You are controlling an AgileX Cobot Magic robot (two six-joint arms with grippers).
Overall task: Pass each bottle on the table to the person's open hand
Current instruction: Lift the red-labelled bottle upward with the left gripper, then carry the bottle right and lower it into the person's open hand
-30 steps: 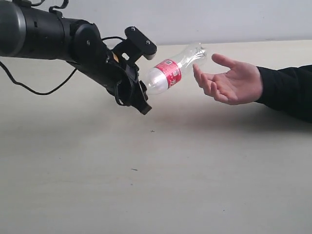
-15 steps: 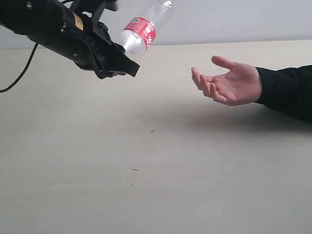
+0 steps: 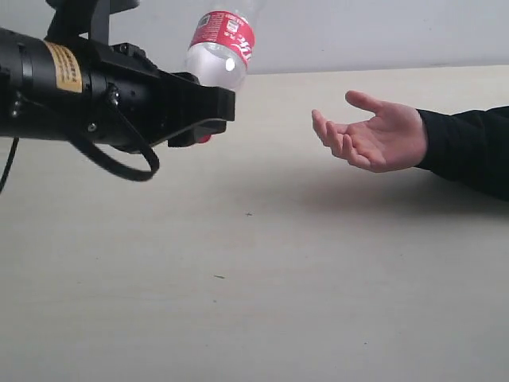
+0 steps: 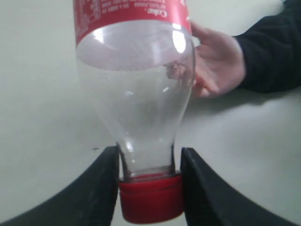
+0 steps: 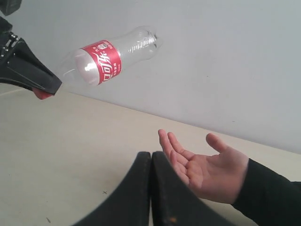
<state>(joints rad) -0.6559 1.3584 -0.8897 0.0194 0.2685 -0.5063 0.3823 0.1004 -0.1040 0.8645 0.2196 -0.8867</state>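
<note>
– Between the jaws of your left gripper (image 3: 211, 119) sits the clear red-labelled bottle (image 3: 219, 48). The jaws are partly closed on its neck, just above the red cap, and the body points up and away from the gripper.
– Why the neck?
– Probably so the wide body stays free for the person's open hand (image 3: 378, 135), which waits palm-up, well apart, out beyond your gripper's tips.
– And the right gripper (image 5: 150, 160)?
– You have it shut tight on nothing, above the table (image 3: 278, 278).
– The surroundings?
– Pale beige table with a few dark specks; plain grey wall (image 3: 358, 32) behind.
</note>
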